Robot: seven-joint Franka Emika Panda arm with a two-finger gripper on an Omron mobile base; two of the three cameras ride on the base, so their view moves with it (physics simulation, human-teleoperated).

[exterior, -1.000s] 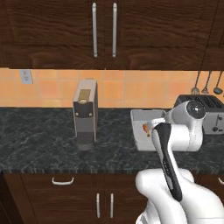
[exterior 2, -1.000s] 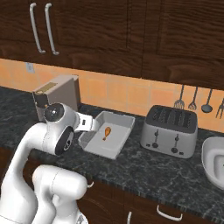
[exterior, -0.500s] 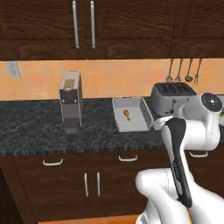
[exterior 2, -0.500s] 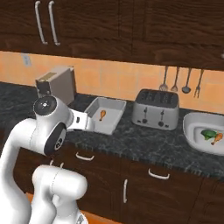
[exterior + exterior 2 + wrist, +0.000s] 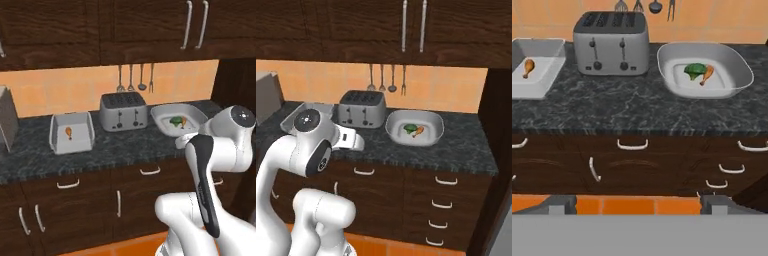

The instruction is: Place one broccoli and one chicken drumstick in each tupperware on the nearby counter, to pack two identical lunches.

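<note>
Found the gripper [image 5: 639, 204] spread wide, with nothing between the jaws. Held back from the counter [image 5: 637, 110], higher than the worktop, facing the cabinet front.

Has driven right along the counter over the last second: whole picture shifted, nothing on the worktop moved. Brought the toaster [image 5: 612, 45] to the middle and the right tupperware [image 5: 732, 65] into view, with a broccoli [image 5: 694, 70] and a drumstick [image 5: 707, 74] touching inside. Left the left tupperware [image 5: 547, 70] beside the toaster's other flank, with one drumstick [image 5: 528, 66] and no green.

Judging by that: right lunch packed, left one short of broccoli. No spare broccoli to be seen here, so likely heading off to fetch one.

Arm [image 5: 205, 190] folded tight above the base, elbow high, forearm dropping to the hand, well short of either dish.
</note>
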